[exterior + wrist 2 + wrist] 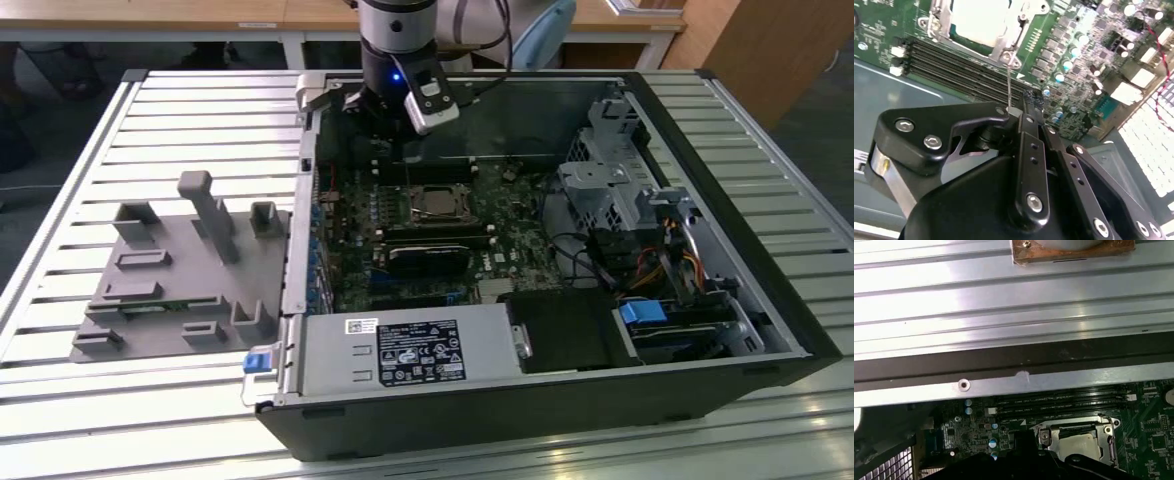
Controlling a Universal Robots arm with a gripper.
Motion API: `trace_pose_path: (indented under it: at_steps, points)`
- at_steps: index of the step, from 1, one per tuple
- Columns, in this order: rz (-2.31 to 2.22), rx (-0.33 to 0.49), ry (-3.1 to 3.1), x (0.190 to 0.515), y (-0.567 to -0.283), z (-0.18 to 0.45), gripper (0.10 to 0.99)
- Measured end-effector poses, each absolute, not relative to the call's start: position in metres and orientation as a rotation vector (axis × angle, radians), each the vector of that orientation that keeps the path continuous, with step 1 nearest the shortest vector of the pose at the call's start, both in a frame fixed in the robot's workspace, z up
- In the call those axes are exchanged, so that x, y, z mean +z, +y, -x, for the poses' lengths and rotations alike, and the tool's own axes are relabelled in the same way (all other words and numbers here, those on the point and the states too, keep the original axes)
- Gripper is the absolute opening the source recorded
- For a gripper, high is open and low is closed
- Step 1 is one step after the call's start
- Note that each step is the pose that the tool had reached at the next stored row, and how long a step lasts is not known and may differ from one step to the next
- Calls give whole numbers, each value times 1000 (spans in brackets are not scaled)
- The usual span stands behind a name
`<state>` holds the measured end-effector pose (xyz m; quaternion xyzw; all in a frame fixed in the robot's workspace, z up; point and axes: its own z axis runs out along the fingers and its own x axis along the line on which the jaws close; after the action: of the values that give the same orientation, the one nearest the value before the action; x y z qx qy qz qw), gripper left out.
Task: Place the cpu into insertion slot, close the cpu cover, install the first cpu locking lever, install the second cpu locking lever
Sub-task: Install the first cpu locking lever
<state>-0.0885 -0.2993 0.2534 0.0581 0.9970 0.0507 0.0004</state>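
The cpu [979, 20] lies pale and flat in the insertion slot [415, 194] on the green board, toward the back of the open computer case. The silvery cpu cover [1004, 49] lies down around the cpu and frames it in both wrist views. A thin wire locking lever [1010, 82] runs from the cover's corner to my gripper's tips. My gripper [1023, 106] hangs just behind the socket, its fingers drawn together. The lever's end touches them. Whether it is pinched I cannot tell. In the exterior view my gripper [398, 140] is low inside the case by the back wall.
Long black memory slots [964, 70] run between my gripper and the socket. The case wall [1004, 385] stands close behind. A black card [427, 250], the power supply [407, 350] and a drive cage [614, 190] crowd the case. A grey fixture [174, 270] sits on the slatted table at the exterior view's left.
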Motion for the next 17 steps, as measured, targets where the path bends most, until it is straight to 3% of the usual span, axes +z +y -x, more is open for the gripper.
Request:
trace_pose_path:
  at_steps: [17]
  points:
    - [-180, 175, 3132, 248, -299, 48, 106]
